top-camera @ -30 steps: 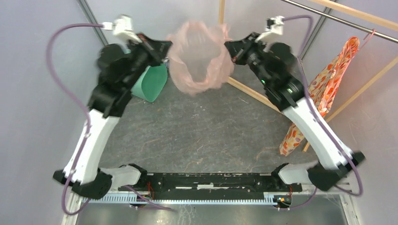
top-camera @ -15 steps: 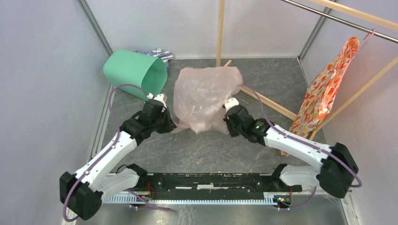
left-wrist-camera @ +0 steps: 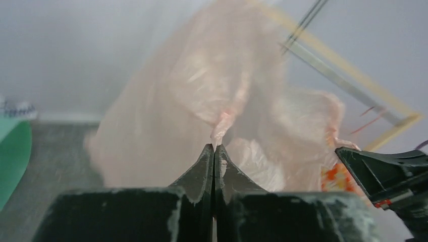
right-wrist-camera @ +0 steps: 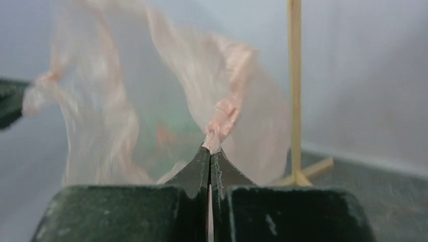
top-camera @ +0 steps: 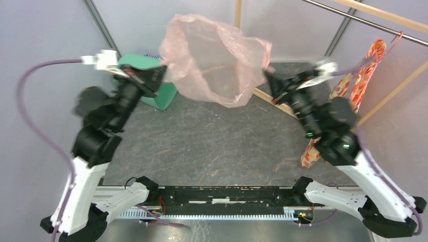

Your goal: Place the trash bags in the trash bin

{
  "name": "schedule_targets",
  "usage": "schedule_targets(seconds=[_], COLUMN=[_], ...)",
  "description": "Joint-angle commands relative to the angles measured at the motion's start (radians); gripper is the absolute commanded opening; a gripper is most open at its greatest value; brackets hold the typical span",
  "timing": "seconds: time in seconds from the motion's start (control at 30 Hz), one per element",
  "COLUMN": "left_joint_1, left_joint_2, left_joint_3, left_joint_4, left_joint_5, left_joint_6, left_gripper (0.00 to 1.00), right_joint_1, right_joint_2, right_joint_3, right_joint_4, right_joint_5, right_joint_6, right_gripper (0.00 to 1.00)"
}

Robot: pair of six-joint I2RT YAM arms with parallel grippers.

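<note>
The pale pink trash bag (top-camera: 214,60) hangs billowed in the air between my two raised arms, its mouth stretched wide. My left gripper (top-camera: 162,72) is shut on the bag's left rim, and its jaws pinch a bunched pink edge (left-wrist-camera: 222,121) in the left wrist view. On the right rim my right gripper (top-camera: 267,76) is shut too, pinching a twisted pink fold (right-wrist-camera: 222,118). The mint-green trash bin (top-camera: 160,96) lies on its side at the back left, mostly hidden behind my left arm and the bag.
A wooden frame (top-camera: 275,103) lies and stands at the back right. The orange floral garment (top-camera: 353,85) hangs on a rail at the right. A striped cloth (top-camera: 151,56) peeks out behind the bin. Grey walls close in on both sides.
Both arms have risen from low over the floor and spread apart. The bag went from draped low near the floor to lifted high and pulled open.
</note>
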Motion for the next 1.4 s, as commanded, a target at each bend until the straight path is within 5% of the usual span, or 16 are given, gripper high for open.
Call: schedule_targets(seconds=[0.0, 0.1, 0.27, 0.47, 0.63, 1.07, 1.37], left_joint_1=[-0.001, -0.001, -0.001, -0.001, -0.001, -0.001, -0.001], left_joint_2=[0.076, 0.061, 0.028, 0.059, 0.073, 0.079, 0.074], left_joint_3=[-0.371, -0.508, -0.517, -0.45, -0.437, -0.464, -0.486], left_joint_4=[-0.073, -0.075, -0.113, -0.159, -0.175, -0.162, -0.143], left_joint_5=[-0.019, -0.011, -0.024, -0.056, -0.083, -0.071, -0.049], left_joint_6=[-0.003, -0.026, -0.016, 0.009, 0.029, 0.028, 0.019], left_gripper=[0.02, 0.02, 0.02, 0.02, 0.02, 0.02, 0.02], right_joint_1=[0.002, 0.003, 0.003, 0.003, 0.002, -0.005, -0.035], right_joint_2=[0.081, 0.06, 0.022, 0.021, 0.001, 0.15, 0.153], right_joint_3=[-0.449, -0.63, -0.668, -0.663, -0.666, -0.347, -0.448], right_joint_4=[-0.029, 0.005, -0.011, -0.052, -0.074, -0.377, -0.388], right_joint_5=[-0.013, -0.007, -0.005, -0.036, -0.023, 0.061, -0.039], right_joint_6=[0.061, 0.1, 0.084, 0.033, -0.016, 0.094, 0.189], right_gripper=[0.0, 0.0, 0.01, 0.47, 0.69, 0.84, 0.84])
